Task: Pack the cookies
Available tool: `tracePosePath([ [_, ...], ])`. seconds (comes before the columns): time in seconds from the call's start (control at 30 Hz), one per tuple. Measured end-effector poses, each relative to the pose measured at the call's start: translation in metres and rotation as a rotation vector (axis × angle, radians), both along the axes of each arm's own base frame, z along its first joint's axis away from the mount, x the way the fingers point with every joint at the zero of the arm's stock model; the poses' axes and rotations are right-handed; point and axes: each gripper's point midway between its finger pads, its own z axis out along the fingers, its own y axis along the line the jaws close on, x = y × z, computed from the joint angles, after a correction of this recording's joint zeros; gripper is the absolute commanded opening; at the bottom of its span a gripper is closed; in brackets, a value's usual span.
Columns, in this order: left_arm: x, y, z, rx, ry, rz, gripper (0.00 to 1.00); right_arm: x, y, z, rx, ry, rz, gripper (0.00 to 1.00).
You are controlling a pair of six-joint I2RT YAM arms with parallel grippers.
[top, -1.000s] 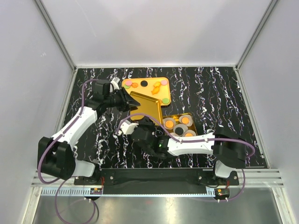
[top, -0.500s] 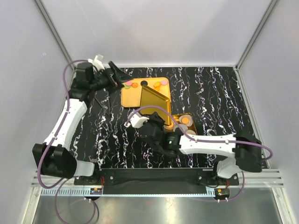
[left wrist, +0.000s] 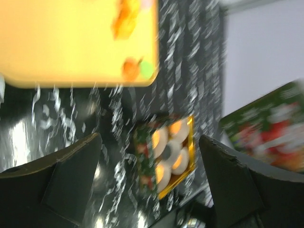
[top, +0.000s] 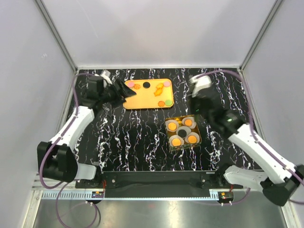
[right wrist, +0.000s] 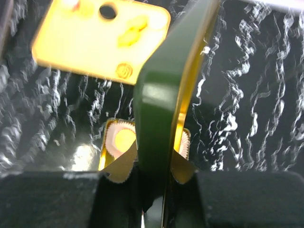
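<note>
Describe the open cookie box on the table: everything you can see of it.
The cookie box is a small squarish gold tin, lidless, flat on the black marbled table, nearer the arms than the orange tray. Five white paper cups fill it: four hold orange cookies, the middle one a black cookie. Nothing grips it.

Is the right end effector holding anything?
Yes, the right end effector is clamped on a green lid standing edge-on.
</note>
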Motion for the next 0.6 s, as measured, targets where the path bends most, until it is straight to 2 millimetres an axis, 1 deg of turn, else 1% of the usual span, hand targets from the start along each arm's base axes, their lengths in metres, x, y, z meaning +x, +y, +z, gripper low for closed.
tracePosePath([
  [0.07,-0.019,-0.015,-0.033,0.042,0.066,-0.039,0.9,0.007,-0.022,0.009,0.135,0.035,-0.036,0.0],
  [0.13,-0.038,-0.03,-0.056,0.075,0.107,-0.086,0.9,0.011,-0.03,0.01,0.265,0.094,-0.016,0.0],
  [0.2,-0.055,-0.045,-0.074,0.095,0.129,-0.133,0.9,0.013,-0.032,0.002,0.382,0.164,0.019,0.0],
  [0.27,-0.069,-0.056,-0.087,0.111,0.144,-0.173,0.9,0.015,-0.038,-0.017,0.499,0.248,0.03,0.0],
  [0.33,-0.077,-0.07,-0.094,0.127,0.142,-0.212,0.88,0.013,-0.043,-0.042,0.61,0.343,0.025,0.0],
  [0.37,-0.08,-0.077,-0.095,0.132,0.136,-0.229,0.86,0.01,-0.044,-0.055,0.657,0.396,0.021,0.0],
  [0.43,-0.088,-0.093,-0.104,0.153,0.143,-0.273,0.86,0.0,-0.043,-0.075,0.724,0.483,0.006,0.0],
  [0.5,-0.099,-0.109,-0.116,0.178,0.158,-0.319,0.85,-0.007,-0.04,-0.084,0.763,0.529,0.003,0.0],
  [0.6,-0.111,-0.125,-0.133,0.217,0.187,-0.363,0.84,-0.013,-0.036,-0.081,0.803,0.529,0.019,0.0],
])
